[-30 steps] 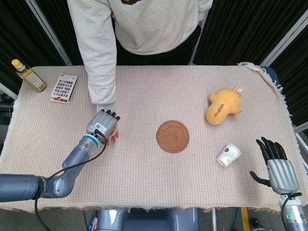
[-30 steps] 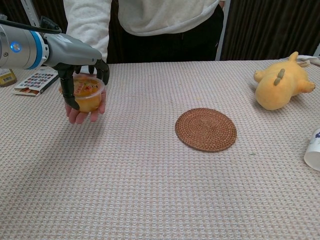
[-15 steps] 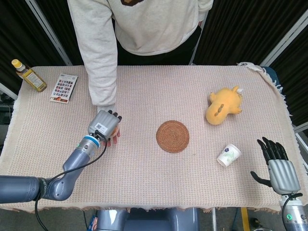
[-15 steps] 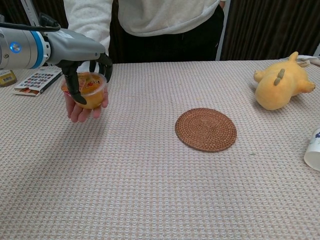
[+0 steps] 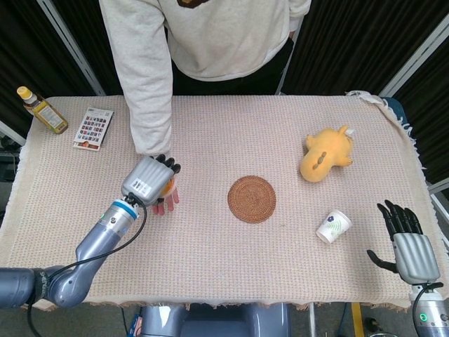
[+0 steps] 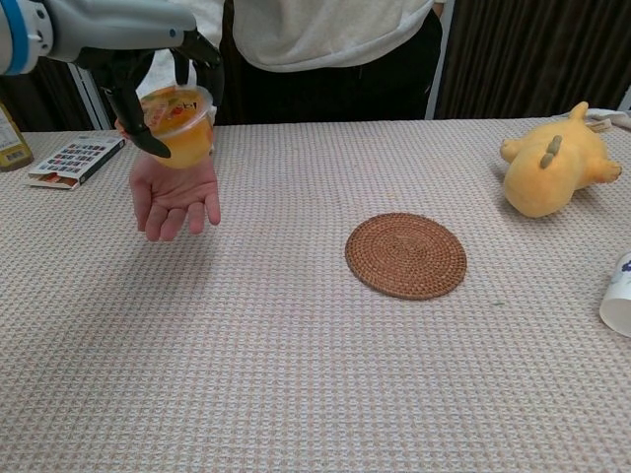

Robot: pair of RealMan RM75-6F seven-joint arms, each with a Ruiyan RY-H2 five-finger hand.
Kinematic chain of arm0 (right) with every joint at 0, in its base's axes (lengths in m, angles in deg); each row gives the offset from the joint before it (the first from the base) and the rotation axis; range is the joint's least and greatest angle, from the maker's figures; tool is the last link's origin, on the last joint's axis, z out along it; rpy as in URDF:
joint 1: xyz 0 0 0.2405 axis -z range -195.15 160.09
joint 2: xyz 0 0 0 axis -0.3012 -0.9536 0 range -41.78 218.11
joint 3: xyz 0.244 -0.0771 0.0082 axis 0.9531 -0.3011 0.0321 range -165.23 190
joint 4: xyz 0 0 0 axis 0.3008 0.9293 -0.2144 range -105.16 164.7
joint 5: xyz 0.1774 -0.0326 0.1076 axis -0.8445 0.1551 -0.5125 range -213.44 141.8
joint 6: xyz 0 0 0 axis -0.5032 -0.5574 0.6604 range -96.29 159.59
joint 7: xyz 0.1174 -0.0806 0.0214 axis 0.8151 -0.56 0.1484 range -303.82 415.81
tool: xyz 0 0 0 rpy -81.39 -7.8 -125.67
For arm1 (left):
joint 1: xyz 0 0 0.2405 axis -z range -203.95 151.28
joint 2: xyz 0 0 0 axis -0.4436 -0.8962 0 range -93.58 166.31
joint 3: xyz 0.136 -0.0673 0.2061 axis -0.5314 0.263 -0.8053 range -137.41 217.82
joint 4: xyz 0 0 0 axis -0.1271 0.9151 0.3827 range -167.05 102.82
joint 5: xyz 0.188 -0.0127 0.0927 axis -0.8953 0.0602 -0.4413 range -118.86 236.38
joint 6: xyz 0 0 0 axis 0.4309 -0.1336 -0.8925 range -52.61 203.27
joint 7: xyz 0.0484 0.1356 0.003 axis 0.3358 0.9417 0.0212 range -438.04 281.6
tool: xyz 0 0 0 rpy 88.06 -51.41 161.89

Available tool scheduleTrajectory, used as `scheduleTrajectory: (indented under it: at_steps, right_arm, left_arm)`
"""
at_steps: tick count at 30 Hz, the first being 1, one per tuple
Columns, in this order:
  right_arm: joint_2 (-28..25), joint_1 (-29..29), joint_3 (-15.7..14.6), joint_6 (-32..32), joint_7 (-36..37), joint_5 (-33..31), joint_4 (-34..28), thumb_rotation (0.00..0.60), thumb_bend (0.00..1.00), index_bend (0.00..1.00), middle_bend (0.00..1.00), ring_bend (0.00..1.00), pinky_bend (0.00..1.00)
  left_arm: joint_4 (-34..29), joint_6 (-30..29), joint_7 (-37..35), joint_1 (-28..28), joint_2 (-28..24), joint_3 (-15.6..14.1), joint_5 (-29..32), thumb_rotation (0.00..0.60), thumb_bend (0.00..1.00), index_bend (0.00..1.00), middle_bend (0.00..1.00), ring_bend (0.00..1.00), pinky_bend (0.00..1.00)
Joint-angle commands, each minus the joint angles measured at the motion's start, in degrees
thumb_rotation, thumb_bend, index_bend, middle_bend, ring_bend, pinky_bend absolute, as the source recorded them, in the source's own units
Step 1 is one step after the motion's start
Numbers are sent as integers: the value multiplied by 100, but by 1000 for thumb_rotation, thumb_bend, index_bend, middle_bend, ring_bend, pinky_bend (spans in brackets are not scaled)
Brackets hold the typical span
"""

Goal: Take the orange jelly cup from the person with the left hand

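My left hand (image 6: 148,74) grips the orange jelly cup (image 6: 180,126) from above and holds it clear of the person's open palm (image 6: 173,192), which lies flat below it. In the head view the left hand (image 5: 147,180) covers most of the cup (image 5: 167,187), with the person's fingers (image 5: 168,202) showing just beyond it. My right hand (image 5: 405,235) rests at the table's front right corner, fingers apart, holding nothing.
A round woven coaster (image 5: 251,199) lies mid-table. A yellow plush toy (image 5: 324,154) and a paper cup (image 5: 332,226) are on the right. An oil bottle (image 5: 42,110) and a card pack (image 5: 93,128) sit at the far left. The person stands behind the table.
My left hand has lifted the jelly cup up off the person's palm; the palm stays flat underneath. The right hand has not moved.
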Motion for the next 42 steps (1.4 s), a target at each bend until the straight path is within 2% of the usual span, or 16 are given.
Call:
scheduleTrajectory:
  at_steps: [1,4,8,10,15,20,23,26,28,31,36,42]
  right_arm:
    - [2,1,1,-8,-6,9,1,600,140,48,0,0,0]
    - [5,-2,0,2,-14,7,-5,600,139,48,0,0,0]
    - [14,-8,5,11,-33,1,-10,600,140,48,0,0,0]
    - [19,-12,9,17,-44,-4,-12,600,140,48,0,0,0]
    - [28,-17,11,26,-71,-10,-22,600,139,48,0,0,0]
    - [38,-18,16,23,-82,-10,-23,600,140,47,0,0,0]
    - [42,-16,17,10,-85,-2,-17,600,139,47,0,0,0]
    - [43,-12,22,3,-73,-6,-15,600,139,47,0,0,0]
    - [43,-10,21,3,-70,-5,-11,600,139,47,0,0,0]
    - [44,-8,19,-4,-73,5,-7,600,140,47,0,0,0]
    - [42,-11,19,3,-75,3,-11,600,139,47,0,0,0]
    - [47,-12,17,-2,-76,20,-7,600,139,47,0,0,0]
  left_arm:
    - [-494,-252,-288,-452,-504,-316,-657,600,626,688,600,514,545]
    - [-567,-297,-523,-795,-767,-628,-1129,600,625,688,600,513,545]
    - [-313,-240,-813,-1186,-899,-1008,-1618,600,625,688,600,513,544]
    - [-54,-152,-983,-1377,-850,-1185,-1693,600,624,687,599,513,539]
    - [638,-8,-1227,-1690,-506,-1371,-1869,600,621,668,576,498,531]
    - [1223,74,-1343,-1902,-91,-1387,-1852,600,528,591,502,445,500]
    - [1564,119,-1376,-1999,200,-1326,-1749,600,443,497,386,383,465]
    - [1757,188,-1372,-2060,402,-1274,-1645,600,369,380,210,248,324]
    - [1823,239,-1366,-2085,478,-1251,-1593,600,335,303,97,109,203]
    - [1861,303,-1349,-2129,539,-1227,-1538,600,303,221,10,15,119]
    - [1838,260,-1300,-2224,550,-1201,-1512,600,287,106,0,0,5]
    - [1369,-301,-1514,-2557,213,-1134,-1759,600,225,13,0,0,0]
